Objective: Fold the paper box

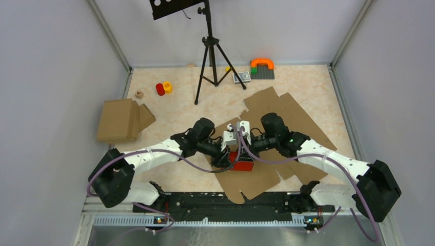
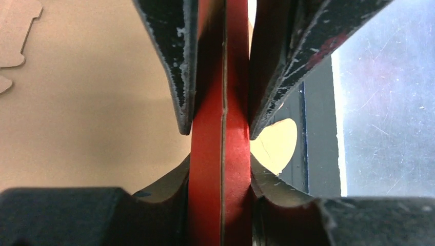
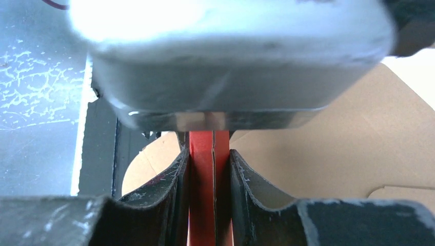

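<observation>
Both my hands clench the red paper box.
My left hand (image 2: pixel 220 125) and right hand (image 3: pixel 209 154) each pinch the paper box (image 1: pixel 242 165), low in the centre of the top view, over a brown cardboard sheet (image 1: pixel 287 113) on the table (image 1: pixel 318 87). Close up, it is bright red thin card, two layers pressed flat together, with a pale cut edge between them.
</observation>
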